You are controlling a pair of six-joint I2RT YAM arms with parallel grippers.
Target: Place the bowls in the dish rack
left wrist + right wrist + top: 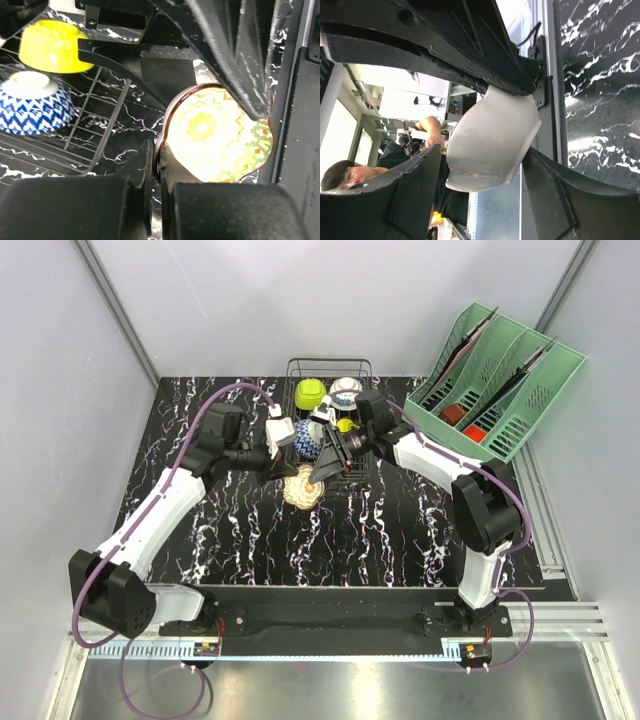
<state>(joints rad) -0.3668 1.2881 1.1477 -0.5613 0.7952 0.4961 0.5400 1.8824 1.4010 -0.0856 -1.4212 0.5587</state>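
Your left gripper (157, 162) pinches the patterned bowl (215, 135) by its rim (right gripper (320, 472) spread astride it); dish rack (330, 362) lies just beyond.

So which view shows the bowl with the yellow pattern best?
The left wrist view: the patterned bowl is right of the middle, inside and brown rim clear. The right wrist view shows only its white outside; the top view, a small disc.
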